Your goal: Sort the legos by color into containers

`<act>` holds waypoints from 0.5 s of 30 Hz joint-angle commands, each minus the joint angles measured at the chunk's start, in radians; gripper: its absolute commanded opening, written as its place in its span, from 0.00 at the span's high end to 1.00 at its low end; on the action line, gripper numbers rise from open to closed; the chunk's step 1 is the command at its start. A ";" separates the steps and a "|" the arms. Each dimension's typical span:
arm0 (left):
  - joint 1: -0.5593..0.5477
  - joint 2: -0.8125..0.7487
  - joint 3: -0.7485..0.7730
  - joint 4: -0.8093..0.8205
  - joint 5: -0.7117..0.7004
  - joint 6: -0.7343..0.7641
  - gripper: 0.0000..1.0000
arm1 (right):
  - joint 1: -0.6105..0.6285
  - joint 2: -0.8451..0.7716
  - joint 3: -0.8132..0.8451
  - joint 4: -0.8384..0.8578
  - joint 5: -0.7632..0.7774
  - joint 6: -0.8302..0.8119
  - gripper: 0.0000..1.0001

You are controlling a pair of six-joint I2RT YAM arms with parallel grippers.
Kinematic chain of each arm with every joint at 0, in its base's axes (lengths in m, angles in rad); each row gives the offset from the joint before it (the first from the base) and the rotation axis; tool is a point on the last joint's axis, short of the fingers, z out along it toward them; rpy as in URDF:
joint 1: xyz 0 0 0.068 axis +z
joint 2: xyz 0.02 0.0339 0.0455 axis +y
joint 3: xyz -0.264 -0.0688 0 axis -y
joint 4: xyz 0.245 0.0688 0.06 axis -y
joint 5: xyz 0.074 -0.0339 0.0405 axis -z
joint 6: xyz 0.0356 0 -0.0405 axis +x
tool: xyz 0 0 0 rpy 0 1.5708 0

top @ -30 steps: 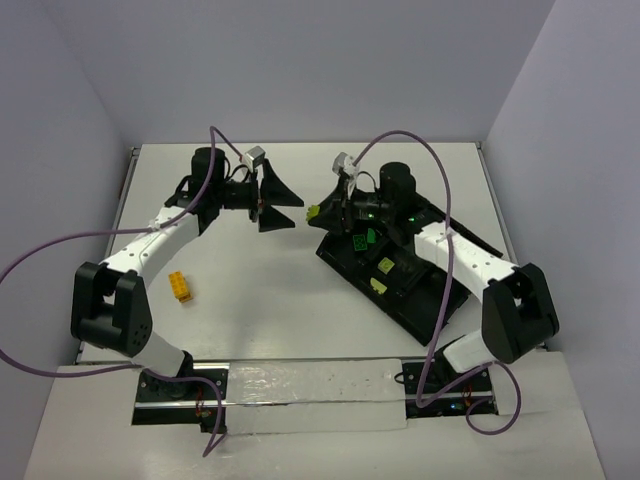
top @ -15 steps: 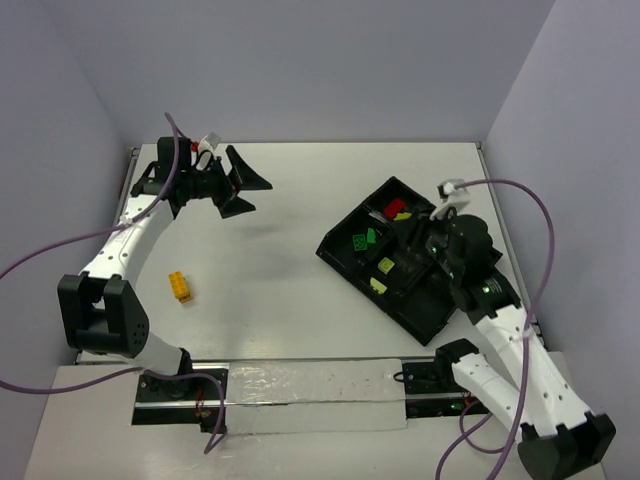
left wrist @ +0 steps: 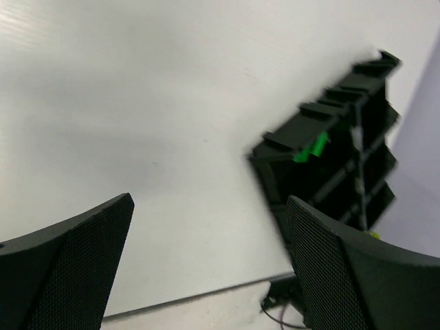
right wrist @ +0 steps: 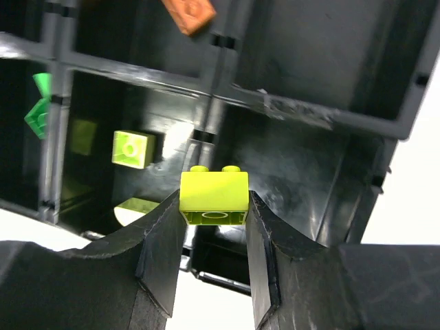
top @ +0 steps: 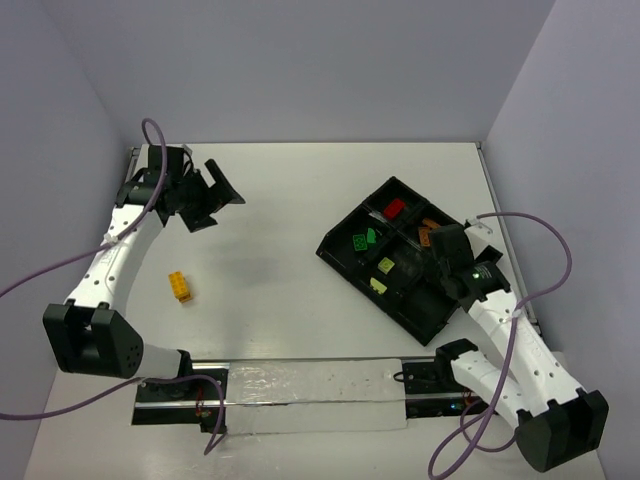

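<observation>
**A:** How did the right gripper [right wrist: 214,237] stand?

**B:** Its jaws were closed partway, pinching a pale yellow-green brick [right wrist: 214,196] across its two smooth side walls. It hung above the black divided tray [right wrist: 309,113], close to the compartment where the other pale yellow-green bricks [right wrist: 133,148] lay.

**A:** How would such a brick handle?

**B:** Probably light, rigid and slick. Hard plastic was unlikely to break if dropped, but it could pivot or slip out unless gripped squarely across flat sides, as it was here.

**A:** And the left gripper [left wrist: 210,206]?

**B:** It was spread wide, holding nothing, well to the left of the tray. A yellow brick [top: 179,286] sat on the table [top: 300,200], also well left of the tray. Its flat sides looked the place to grip it.

**A:** Was there any writing?

**B:** None was legible on the bricks or the tray.
</observation>
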 commanded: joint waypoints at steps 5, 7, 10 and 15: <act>0.006 -0.037 0.031 -0.068 -0.220 0.003 0.01 | -0.004 -0.008 0.046 -0.061 0.126 0.137 1.00; 0.006 -0.023 0.040 -0.062 -0.220 -0.003 0.01 | -0.005 0.010 0.072 -0.070 0.154 0.126 1.00; 0.011 0.015 0.077 -0.053 -0.257 -0.003 0.01 | -0.015 0.042 0.098 -0.081 0.196 0.122 1.00; 0.028 0.073 0.118 -0.030 -0.274 0.002 0.01 | -0.107 0.096 0.135 -0.043 0.188 0.066 1.00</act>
